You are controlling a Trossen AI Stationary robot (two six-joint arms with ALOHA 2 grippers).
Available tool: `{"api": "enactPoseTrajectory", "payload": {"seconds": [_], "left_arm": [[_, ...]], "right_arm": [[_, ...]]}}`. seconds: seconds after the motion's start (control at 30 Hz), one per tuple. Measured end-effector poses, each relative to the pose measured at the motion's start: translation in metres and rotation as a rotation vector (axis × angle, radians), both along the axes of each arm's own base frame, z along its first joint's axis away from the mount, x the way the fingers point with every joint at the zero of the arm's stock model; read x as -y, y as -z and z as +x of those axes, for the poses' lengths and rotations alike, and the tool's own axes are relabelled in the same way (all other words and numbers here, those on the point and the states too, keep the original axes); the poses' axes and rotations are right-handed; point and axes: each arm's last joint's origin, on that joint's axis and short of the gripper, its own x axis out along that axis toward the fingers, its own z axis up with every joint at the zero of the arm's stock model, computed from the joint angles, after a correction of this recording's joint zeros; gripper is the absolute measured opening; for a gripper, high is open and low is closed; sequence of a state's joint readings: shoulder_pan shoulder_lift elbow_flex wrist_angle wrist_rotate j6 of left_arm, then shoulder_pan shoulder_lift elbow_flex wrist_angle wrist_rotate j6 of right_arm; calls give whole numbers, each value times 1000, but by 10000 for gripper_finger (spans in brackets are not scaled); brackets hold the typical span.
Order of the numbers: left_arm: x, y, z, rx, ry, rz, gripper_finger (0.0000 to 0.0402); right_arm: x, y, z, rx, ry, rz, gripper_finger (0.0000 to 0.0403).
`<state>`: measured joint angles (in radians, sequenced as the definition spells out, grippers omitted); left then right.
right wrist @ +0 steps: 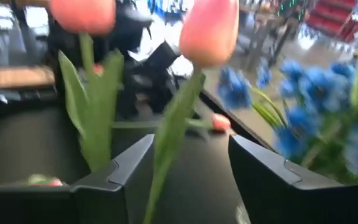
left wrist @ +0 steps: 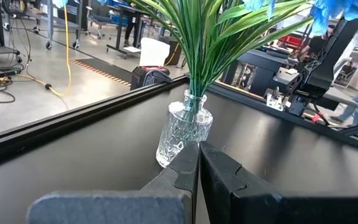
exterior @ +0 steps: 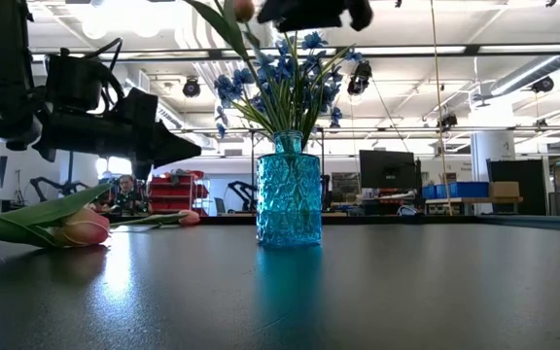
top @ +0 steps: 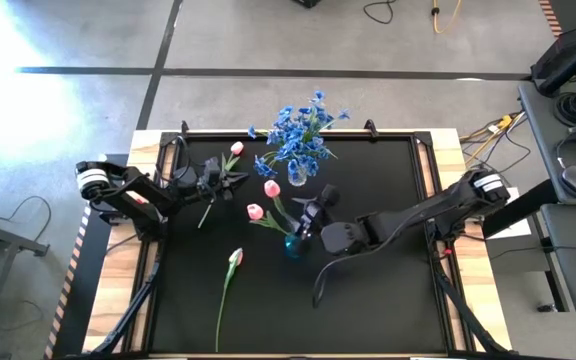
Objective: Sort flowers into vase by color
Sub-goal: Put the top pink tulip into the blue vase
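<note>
A teal glass vase (top: pixel 293 244) (exterior: pixel 288 199) stands mid-table with two pink tulips (top: pixel 271 188) (top: pixel 255 211) in it. My right gripper (top: pixel 313 212) (right wrist: pixel 188 165) hovers over it, open, with one tulip's stem (right wrist: pixel 169 134) between its fingers. A clear vase (top: pixel 298 172) (left wrist: pixel 184 132) behind it holds the blue sprays (top: pixel 300 130). Two more tulips lie flat on the table: one (top: pixel 220 180) beside my left gripper, one (top: pixel 229 285) (exterior: pixel 81 226) near the front. My left gripper (top: pixel 230 180) (left wrist: pixel 197 155) is shut above the table, pointing at the clear vase. My right gripper has its open fingers on either side of a tulip's stem (right wrist: pixel 160 162), below the bud and above the teal vase. The stem runs close along one finger (right wrist: pixel 129 165). I cannot tell whether it touches.
The black mat is bordered by a raised frame (top: pixel 298 135) and wooden table edges (top: pixel 118 280). Free mat lies in front and to the right of the teal vase. The room behind holds benches, screens and people, one seated (exterior: pixel 124 192).
</note>
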<state>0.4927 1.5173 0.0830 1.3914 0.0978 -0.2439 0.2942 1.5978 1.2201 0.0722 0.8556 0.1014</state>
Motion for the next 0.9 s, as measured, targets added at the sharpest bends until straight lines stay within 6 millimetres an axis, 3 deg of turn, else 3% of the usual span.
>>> {"api": "enactPoseTrajectory", "payload": {"seconds": [0.13, 0.33, 0.53, 0.73, 0.9], "left_arm": [[2, -1, 0, 6, 56, 4, 0], [2, -3, -1, -31, 70, -38, 0], [-5, 5, 1, -369, -89, -224, 3], [-16, -18, 3, -807, -369, -254, 41], [-26, -32, 9, -946, -435, -271, 95]], "right_arm": [[0, -5, -20, -99, 7, 18, 204], [6, -8, -53, -222, 46, 50, 184], [14, 5, -77, -243, 50, 95, 159], [23, 15, -100, -229, 92, 95, 153], [27, 19, -112, -206, 93, 103, 153]]}}
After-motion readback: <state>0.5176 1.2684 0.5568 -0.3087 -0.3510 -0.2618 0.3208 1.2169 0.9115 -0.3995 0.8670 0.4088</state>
